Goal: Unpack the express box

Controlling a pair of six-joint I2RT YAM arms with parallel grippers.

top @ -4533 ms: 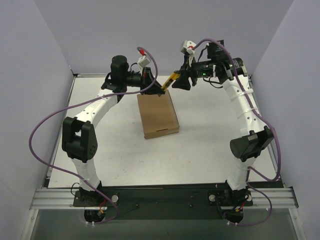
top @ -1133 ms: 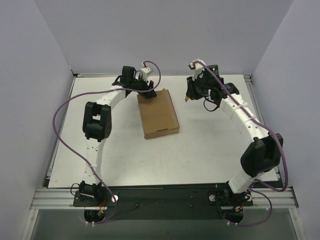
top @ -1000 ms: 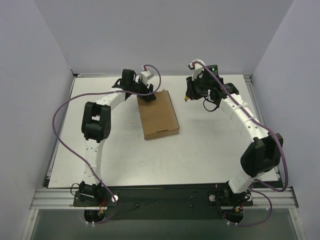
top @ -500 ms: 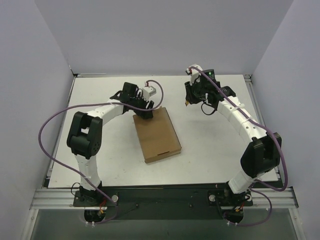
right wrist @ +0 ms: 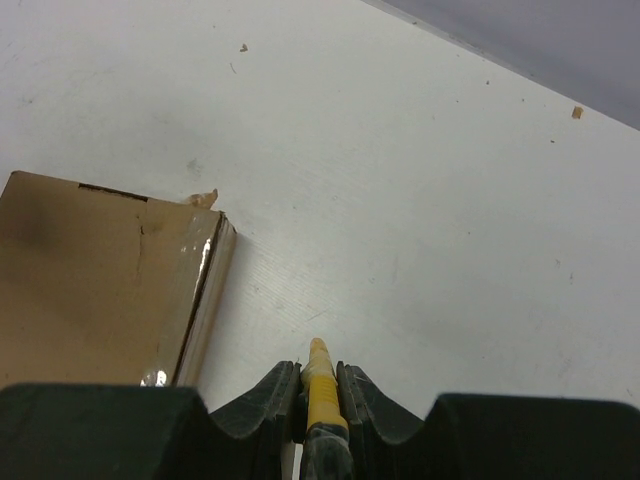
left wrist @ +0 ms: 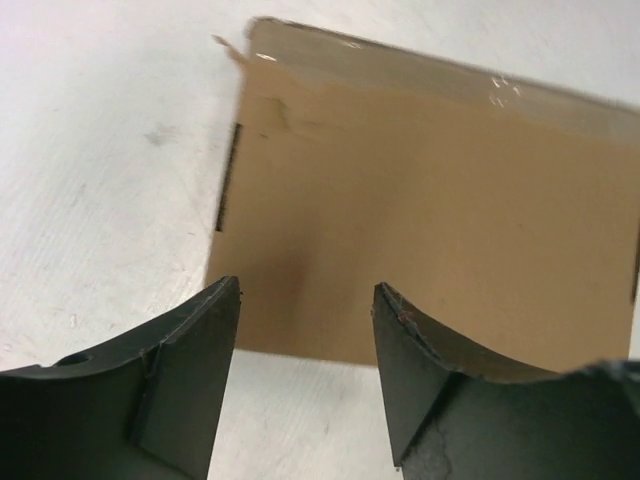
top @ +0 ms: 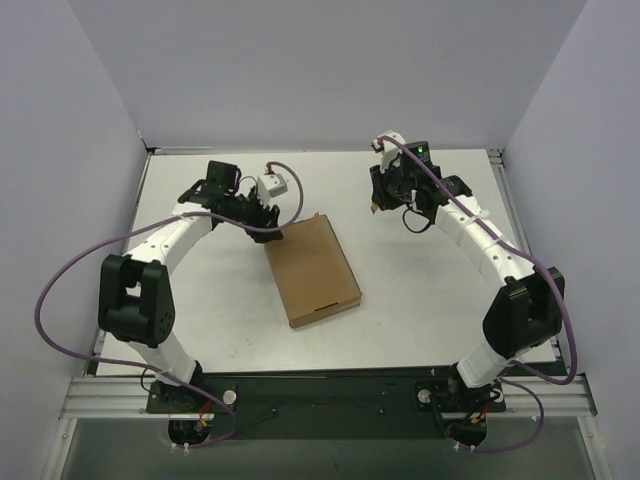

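Observation:
The express box (top: 312, 270), a flat brown cardboard mailer with its lid down, lies mid-table at a slight angle. My left gripper (top: 270, 220) hovers at the box's far left corner. In the left wrist view its dark fingers (left wrist: 190, 370) stand apart with nothing between them, and the box (left wrist: 430, 230) fills the view just beyond the tips of the left gripper (left wrist: 306, 285). My right gripper (top: 377, 200) hangs over the table to the right of the box, shut on a small yellow utility knife (right wrist: 321, 385) whose tip pokes out ahead of the right gripper (right wrist: 318, 368). The box's corner (right wrist: 95, 290) shows at left there.
The white table (top: 430, 290) is walled by pale panels on the left, back and right. A metal rail (top: 330, 392) with both arm bases runs along the near edge. Purple cables loop off both arms. Small cardboard crumbs (right wrist: 205, 198) lie by the box's corner.
The box has slid toward the near edge and turned a little. My left arm has swung left off the box's far end, its jaws now wide apart. The right arm has come lower and turned.

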